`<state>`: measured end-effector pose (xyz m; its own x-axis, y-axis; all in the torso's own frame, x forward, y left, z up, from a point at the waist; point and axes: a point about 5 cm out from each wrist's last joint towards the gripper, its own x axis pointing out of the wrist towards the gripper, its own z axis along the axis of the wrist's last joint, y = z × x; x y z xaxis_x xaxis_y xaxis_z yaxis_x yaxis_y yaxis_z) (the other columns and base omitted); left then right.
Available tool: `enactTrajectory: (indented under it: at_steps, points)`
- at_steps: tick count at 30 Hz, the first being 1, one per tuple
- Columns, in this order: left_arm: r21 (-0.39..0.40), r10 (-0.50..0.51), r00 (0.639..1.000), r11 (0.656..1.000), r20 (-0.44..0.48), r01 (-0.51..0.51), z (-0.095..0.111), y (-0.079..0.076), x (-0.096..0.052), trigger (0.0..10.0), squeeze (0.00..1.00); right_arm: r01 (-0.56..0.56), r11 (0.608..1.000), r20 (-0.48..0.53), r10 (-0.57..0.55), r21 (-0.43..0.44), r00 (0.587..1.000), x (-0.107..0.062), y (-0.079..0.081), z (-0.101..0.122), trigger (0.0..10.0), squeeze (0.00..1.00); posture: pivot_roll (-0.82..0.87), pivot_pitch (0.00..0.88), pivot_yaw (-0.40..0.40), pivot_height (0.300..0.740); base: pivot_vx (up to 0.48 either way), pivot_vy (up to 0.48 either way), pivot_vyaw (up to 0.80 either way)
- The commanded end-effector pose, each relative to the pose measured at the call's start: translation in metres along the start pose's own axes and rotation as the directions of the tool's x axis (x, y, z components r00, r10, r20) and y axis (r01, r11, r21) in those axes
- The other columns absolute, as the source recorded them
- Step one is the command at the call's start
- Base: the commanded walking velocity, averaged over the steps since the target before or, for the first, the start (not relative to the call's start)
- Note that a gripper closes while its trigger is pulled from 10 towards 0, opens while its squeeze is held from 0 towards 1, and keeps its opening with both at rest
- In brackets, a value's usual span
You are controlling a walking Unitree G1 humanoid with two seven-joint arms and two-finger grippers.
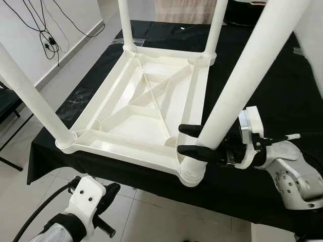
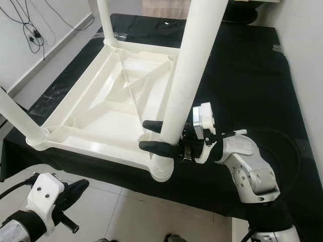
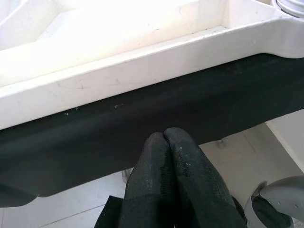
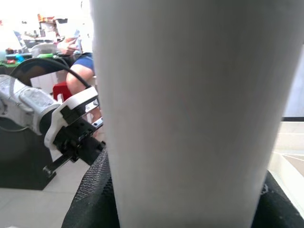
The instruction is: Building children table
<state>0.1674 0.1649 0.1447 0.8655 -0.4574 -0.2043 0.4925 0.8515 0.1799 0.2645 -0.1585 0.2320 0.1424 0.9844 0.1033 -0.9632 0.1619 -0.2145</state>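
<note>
**A:** What is the right tool [image 1: 194,140] doing?

**B:** It is clamping the near-right leg [image 1: 237,85] low down, just above its socket [image 1: 192,170], one black finger on each side of the tube. The left tool [image 3: 173,161] is hanging below the worktop edge with its fingers pressed together, holding nothing.

**A:** How is the piece likely handling?

**B:** I am judging it light, hollow moulded plastic, stiff but smooth, so the round leg may be slipping in the grip. Low near the socket looks the best hold, since higher up it would be levering against the joint.

**A:** And where is the children table [image 1: 146,108] sitting?

**B:** It is lying upside down on a worktop draped in black cloth [image 1: 262,75], near corner reaching the cloth's edge, legs pointing up. Pale floor tiles [image 1: 151,222] are showing below, and cables [image 1: 48,35] are trailing along the white wall.
</note>
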Motion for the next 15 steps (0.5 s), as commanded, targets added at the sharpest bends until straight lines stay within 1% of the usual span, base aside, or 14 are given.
enactTrajectory:
  at_steps: [1,5,8,10,12,15]
  points:
    - [-0.002,0.002,1.0,1.0,-0.011,-0.002,-0.004,-0.001,0.0,10.0,0.0,-0.047,0.997,-0.04,0.049,0.053,0.998,0.001,0.005,-0.011,10.0,0.0,0.08,0.226,0.016,0.74,0.0,0.0,0.0]
    - [-0.001,0.002,1.0,1.0,-0.009,-0.002,-0.003,-0.001,0.0,10.0,0.0,-0.069,0.996,-0.047,0.072,0.056,0.996,0.002,0.005,-0.012,10.0,0.0,0.08,0.226,0.016,0.74,0.0,0.0,0.0]
    - [0.001,0.002,1.0,1.0,-0.005,-0.002,-0.003,-0.001,0.001,10.0,0.0,-0.143,0.988,-0.086,0.147,0.055,0.985,0.008,0.011,-0.015,10.0,0.0,0.08,0.231,0.017,0.74,0.0,0.0,0.0]
    - [0.001,0.002,1.0,1.0,-0.005,-0.002,-0.003,-0.001,0.001,10.0,0.0,-0.143,0.988,-0.086,0.147,0.055,0.985,0.008,0.011,-0.015,10.0,0.0,0.08,0.231,0.017,0.74,0.0,0.0,0.0]
    - [0.003,0.001,1.0,1.0,-0.003,-0.001,-0.002,-0.001,0.001,10.0,0.0,-0.18,0.983,-0.111,0.184,0.046,0.977,0.011,0.013,-0.016,10.0,0.0,0.08,0.232,0.017,0.74,0.0,0.0,0.0]
    - [0.004,0.001,1.0,1.0,-0.002,-0.001,-0.002,-0.001,0.002,10.0,0.0,-0.2,0.979,-0.128,0.203,0.036,0.971,0.014,0.013,-0.015,10.0,0.0,0.08,0.232,0.017,0.74,0.0,0.0,0.0]
